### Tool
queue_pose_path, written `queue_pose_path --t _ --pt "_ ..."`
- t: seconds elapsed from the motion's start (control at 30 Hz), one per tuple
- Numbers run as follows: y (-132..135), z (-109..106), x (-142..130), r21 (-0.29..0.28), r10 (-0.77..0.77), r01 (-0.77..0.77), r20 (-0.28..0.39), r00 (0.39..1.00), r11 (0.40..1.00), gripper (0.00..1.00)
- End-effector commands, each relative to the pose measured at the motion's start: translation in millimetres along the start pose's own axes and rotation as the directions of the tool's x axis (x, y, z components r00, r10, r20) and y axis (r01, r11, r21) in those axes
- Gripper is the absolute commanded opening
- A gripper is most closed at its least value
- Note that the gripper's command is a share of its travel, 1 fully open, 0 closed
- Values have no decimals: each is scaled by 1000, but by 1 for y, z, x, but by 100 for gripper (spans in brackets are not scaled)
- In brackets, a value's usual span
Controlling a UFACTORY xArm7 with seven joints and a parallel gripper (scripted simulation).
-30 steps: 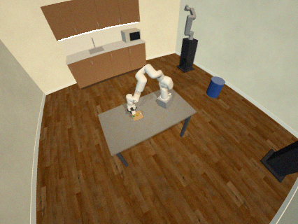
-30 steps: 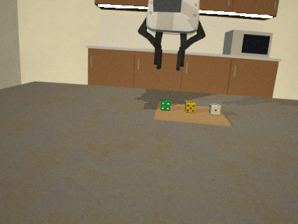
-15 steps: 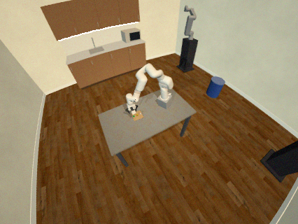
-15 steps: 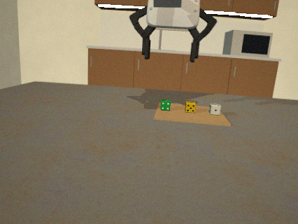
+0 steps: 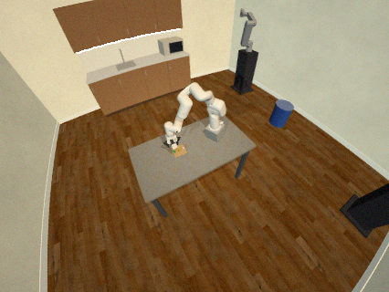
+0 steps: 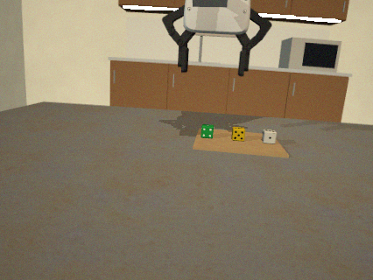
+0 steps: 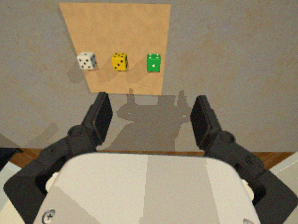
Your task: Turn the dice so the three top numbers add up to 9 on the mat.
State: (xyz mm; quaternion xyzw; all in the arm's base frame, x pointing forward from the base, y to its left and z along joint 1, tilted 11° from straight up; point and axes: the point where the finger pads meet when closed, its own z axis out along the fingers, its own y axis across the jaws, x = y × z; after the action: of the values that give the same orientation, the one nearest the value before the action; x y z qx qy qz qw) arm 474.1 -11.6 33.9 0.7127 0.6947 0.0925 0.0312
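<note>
Gripper (image 5: 172, 145) (image 6: 212, 72) (image 7: 151, 104): fingers wide apart, nothing between them, up above the table (image 5: 192, 160) (image 6: 175, 197) (image 7: 225, 55). Both point down in exterior.

Green die (image 6: 207, 131) (image 7: 153, 63) is lower than the fingertips and lines up with about the middle of the gap in exterior and wrist. Sits flat, near one side edge of the mat (image 5: 182, 153) (image 6: 241, 149) (image 7: 117, 30). Four-pip side faces the exterior camera.

Yellow die (image 6: 238, 134) (image 7: 120, 62) is next out from the gap's middle, apart from green, on the mat. Five pips toward exterior.

White die (image 6: 270, 136) (image 7: 86, 61) is farthest out sideways, near the mat's opposite side edge. One pip toward exterior. Can't safely read the top numbers.

Dice are cubes, so no long axis. Their row runs roughly parallel to the line across the two fingertips; faces look roughly square to the mat. Mat lies flat below the fingers. Which mat side is longer: can't tell, perspective skews it. Gripper shadow falls on the table beside the mat.

Straight sideways from green, yellow stands in the way of white. Gaps separate all three dice.

Farther out: arm base (image 5: 215, 132) on the table, well apart from the dice. Beyond the table, blue cylinder (image 5: 281, 113), cabinets (image 5: 141, 84) (image 6: 199, 87) and microwave (image 5: 171, 46) (image 6: 310, 54).

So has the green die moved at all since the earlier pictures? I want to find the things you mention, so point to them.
No, the green die (image 6: 207, 131) (image 7: 153, 63) sits at the same corner of the mat (image 6: 241, 149) (image 7: 117, 27) in the exterior view.
</note>
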Motion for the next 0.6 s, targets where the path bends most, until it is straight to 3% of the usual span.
queue_pose_path --t 0.0,0.4,0.57 --pt "2 -8 0 -4 1 -1 0 1000 1000 100" --pt "2 -63 0 -4 1 -1 0 1000 1000 100" --pt "2 -73 0 -4 1 -1 0 1000 1000 100"
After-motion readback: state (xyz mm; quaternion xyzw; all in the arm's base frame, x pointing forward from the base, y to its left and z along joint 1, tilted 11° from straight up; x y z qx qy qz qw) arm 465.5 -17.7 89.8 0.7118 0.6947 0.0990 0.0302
